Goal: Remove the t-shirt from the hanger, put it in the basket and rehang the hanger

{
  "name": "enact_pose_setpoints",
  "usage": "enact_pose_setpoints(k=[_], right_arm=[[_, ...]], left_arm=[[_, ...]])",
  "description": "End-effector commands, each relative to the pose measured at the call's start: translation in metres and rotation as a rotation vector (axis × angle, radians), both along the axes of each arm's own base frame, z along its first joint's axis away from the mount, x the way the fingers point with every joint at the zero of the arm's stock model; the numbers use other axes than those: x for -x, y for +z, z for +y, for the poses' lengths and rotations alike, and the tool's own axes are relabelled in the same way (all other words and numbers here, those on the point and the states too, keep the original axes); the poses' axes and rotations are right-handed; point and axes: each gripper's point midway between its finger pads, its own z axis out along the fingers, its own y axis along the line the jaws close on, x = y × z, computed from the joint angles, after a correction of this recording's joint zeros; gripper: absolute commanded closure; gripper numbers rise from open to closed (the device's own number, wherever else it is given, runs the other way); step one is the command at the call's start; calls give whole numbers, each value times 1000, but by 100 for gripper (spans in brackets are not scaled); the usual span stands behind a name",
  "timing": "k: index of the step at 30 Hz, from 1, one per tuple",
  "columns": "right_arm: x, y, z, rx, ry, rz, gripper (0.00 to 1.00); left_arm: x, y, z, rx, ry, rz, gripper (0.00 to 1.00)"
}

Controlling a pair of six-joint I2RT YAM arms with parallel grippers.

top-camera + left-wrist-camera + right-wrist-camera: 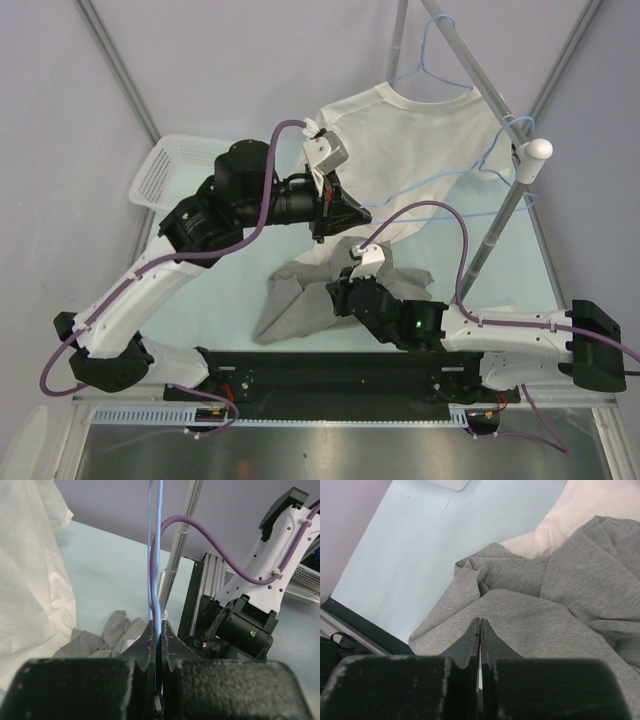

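Step in hand: The left end effector is clamped shut on the blue wire of the hanger. This hanger is empty, and the white t-shirt hangs on another one behind it.
T-shirt: It is on another hanger at the far right of the desk, with its collar up at the hook. Its lower part sags toward the grey garment lying in front of the arms.
Right end effector: The jaws are closed and sit low over the grey garment. The wrist view does not show clearly whether any cloth is pinched between them.
Progress: This looks like a late stage, since the grey garment is already off the held hanger.
Next move calls for: The left gripper likely has to open and let go of the empty hanger. The white t-shirt can stay on its own hanger.
Edges: The rack pole slants down just beside the shirt's right side, with its white knob near the sleeve. The purple cable of the right arm loops across the shirt's lower edge.
Open room: Bare desk lies to the left of the grey garment, between it and the white basket. The right side is hemmed in by the pole.
Risk: A pull toward the pole could snag cloth or cable.
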Motion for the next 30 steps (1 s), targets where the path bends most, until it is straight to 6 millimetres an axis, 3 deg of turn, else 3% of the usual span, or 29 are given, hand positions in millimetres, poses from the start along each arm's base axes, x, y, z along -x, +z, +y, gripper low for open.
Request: enact_pose_setpoints(k=[1, 9, 13, 14, 16, 17, 19, 20, 21, 22, 23, 24, 26, 29, 30], right_arm=[[-7, 21, -1, -81, -50, -18, 100], [-5, 16, -11, -79, -64, -13, 100], [-6, 18, -16, -94, -76, -14, 100], [-5, 19, -17, -97, -78, -14, 100], [-5, 14, -22, -72, -80, -9, 100], [-5, 15, -23, -72, -84, -10, 100], [-4, 14, -24, -70, -85, -7, 100], [-4, 14, -25, -73, -86, -6, 100], [-4, 14, -25, -73, -86, -6, 100], [-4, 15, -26, -75, -88, -6, 100], [-4, 16, -27, -75, -88, -6, 100], [-4, 15, -27, -73, -89, -7, 100], [-3, 14, -27, -69, -84, -7, 100], [-4, 11, -26, -43, -80, -9, 100], [-4, 10, -25, -31, -70, -13, 100]], left_arm=[[12, 8, -4, 32, -36, -12, 100], [24, -2, 0, 13, -71, -5, 96], [34, 14, 13, 51, -80, -38, 64], [34, 19, 16, 60, -71, -46, 49], [29, 28, 26, 70, -11, -72, 40], [30, 38, 37, 88, 20, -91, 29], [18, 47, 56, 103, 145, -121, 21], [19, 58, 73, 134, 199, -143, 19], [2, 57, 91, 140, 342, -144, 16], [-1, 57, 103, 158, 399, -143, 14], [2, 72, 132, 234, 484, -168, 12], [-5, 51, 136, 214, 535, -140, 11], [-11, 38, 158, 243, 645, -114, 8], [-12, -15, 163, 179, 691, -21, 8], [-14, -45, 159, 122, 697, 18, 8]])
